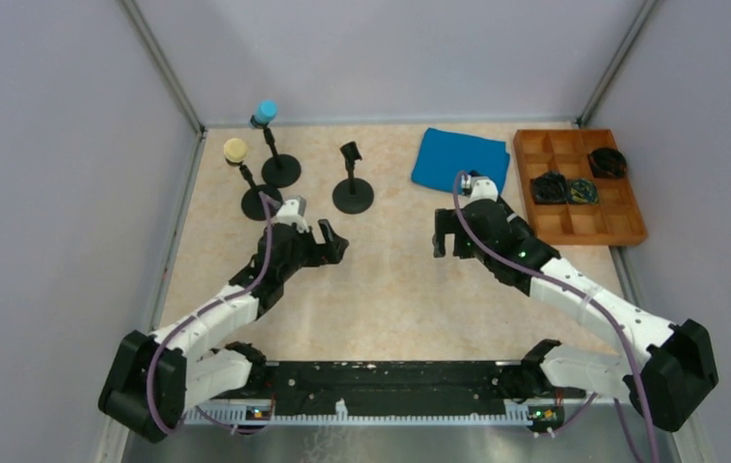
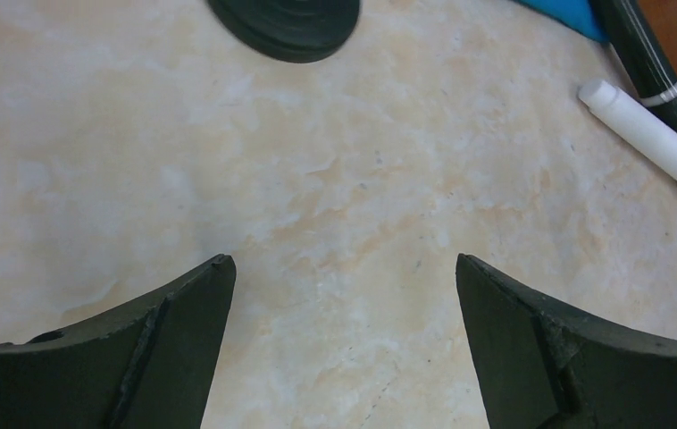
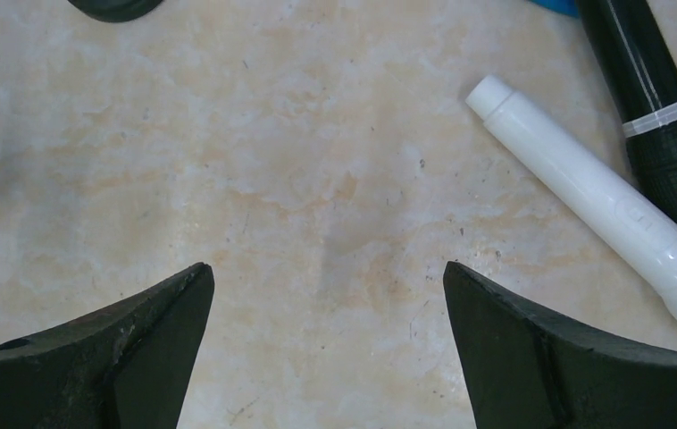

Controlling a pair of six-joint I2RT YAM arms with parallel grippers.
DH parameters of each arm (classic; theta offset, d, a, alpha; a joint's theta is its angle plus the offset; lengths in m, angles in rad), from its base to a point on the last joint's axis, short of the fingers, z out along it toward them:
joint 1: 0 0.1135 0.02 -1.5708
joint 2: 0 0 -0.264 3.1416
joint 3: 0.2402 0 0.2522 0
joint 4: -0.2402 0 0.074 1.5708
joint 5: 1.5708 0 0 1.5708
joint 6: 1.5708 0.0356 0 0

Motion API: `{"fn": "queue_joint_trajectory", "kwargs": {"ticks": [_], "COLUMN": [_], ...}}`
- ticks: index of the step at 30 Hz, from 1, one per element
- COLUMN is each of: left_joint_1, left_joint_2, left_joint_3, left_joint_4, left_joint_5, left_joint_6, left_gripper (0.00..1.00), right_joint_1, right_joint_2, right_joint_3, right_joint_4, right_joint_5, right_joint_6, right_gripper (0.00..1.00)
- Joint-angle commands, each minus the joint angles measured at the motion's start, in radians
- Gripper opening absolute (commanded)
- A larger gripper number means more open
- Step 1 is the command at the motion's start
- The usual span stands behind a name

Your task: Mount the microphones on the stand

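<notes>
left tool (image 2: 344, 261): wide open, empty | right tool (image 3: 326, 266): wide open, empty | white microphone (image 3: 598, 201), black microphone (image 3: 652, 98): on bench (image 3: 272, 179), right tool's 2 o'clock

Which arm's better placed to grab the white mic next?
Right, likely. The white microphone lies close beside the open right gripper, next to the black microphone; the open left gripper sees it farther off.
</notes>
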Motion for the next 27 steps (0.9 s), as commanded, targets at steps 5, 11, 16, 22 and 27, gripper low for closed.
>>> {"fn": "queue_joint_trajectory", "kwargs": {"ticks": [5, 11, 16, 22, 27], "left_joint_1": [-0.090, -0.091, -0.087, -0.086, -0.038], "left_joint_2": [0.132, 0.254, 0.370, 0.572, 0.701], "left_joint_3": [0.046, 0.100, 0.089, 0.169, 0.241], "left_joint_4": [0.376, 0.492, 0.719, 0.957, 1.061], "left_joint_5": [0.037, 0.075, -0.009, 0.066, 0.069], "left_joint_6": [0.176, 0.307, 0.354, 0.505, 0.529], "left_gripper": [0.99, 0.99, 0.99, 0.99, 0.98], "right_joint_1": [-0.008, -0.007, -0.008, -0.006, -0.007], "right_joint_2": [-0.154, -0.263, -0.304, -0.307, -0.346], "right_joint_3": [-0.052, -0.115, -0.142, -0.118, -0.134], "right_joint_4": [0.123, 0.149, 0.171, 0.147, 0.138], "right_joint_5": [-0.051, -0.106, -0.154, -0.197, -0.187], "right_joint_6": [-0.082, -0.121, -0.133, -0.143, -0.127], "right_gripper": [0.99, 0.98, 0.96, 0.96, 0.96]}}
